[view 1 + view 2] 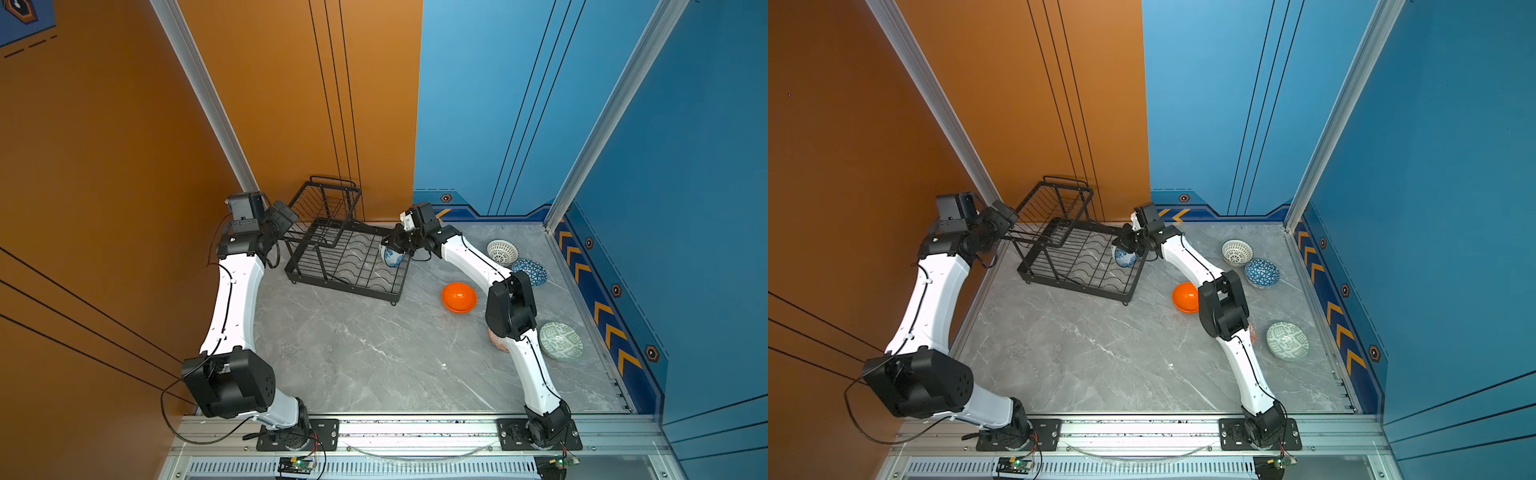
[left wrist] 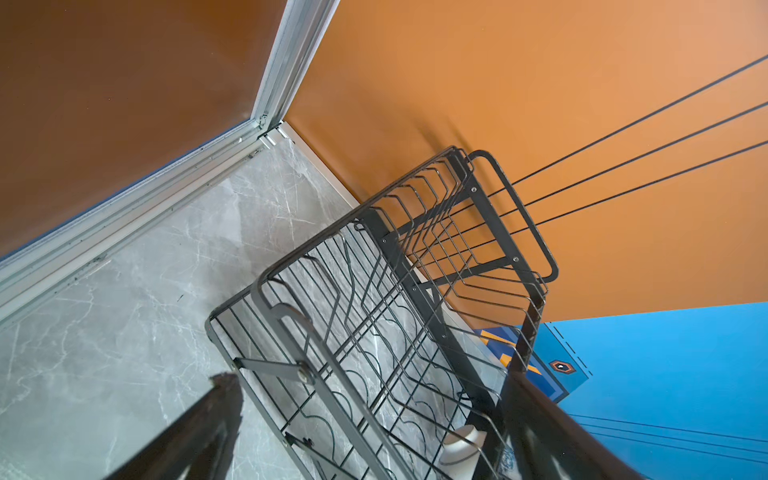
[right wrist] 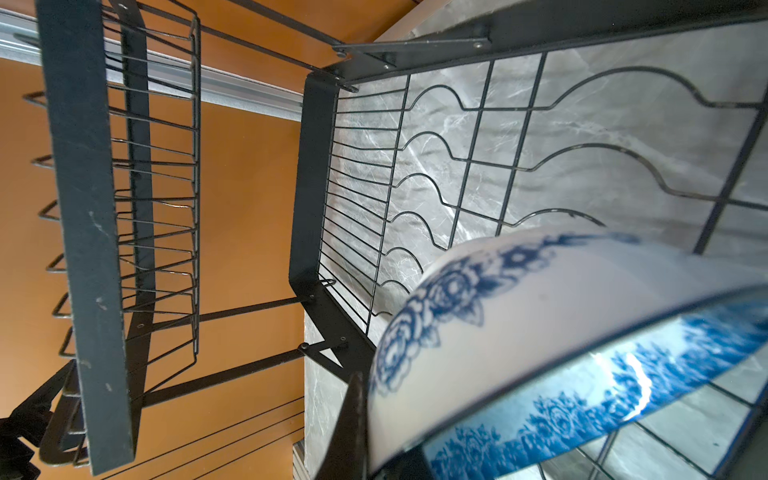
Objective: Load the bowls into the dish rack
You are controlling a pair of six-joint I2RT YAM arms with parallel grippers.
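Pale green patterned bowl (image 1: 561, 340): nearest, upright on the grey marble tabletop (image 1: 353, 361), by the right wall.
Orange-white geometric bowl (image 1: 498, 340): just beside it, mostly hidden under the right arm.
Plain orange bowl (image 1: 459, 297): upright on the tabletop, right of the rack's near corner.
Blue triangle-patterned bowl (image 1: 530, 272): farther right, next to the white lattice bowl (image 1: 502, 252) behind it.
Right gripper (image 1: 397, 246): jaws clamped on the rim of the blue-white floral bowl (image 3: 540, 332).
Floral bowl position: tipped on edge over the right end of the lower tray; contact with the wires cannot be told.
Dish rack (image 1: 341, 283): black wire, at the back left of the tabletop, raised basket tier (image 1: 328, 199) over its left end.
Left gripper (image 2: 370, 378): jaws wide apart, holding nothing, at the rack's left end.
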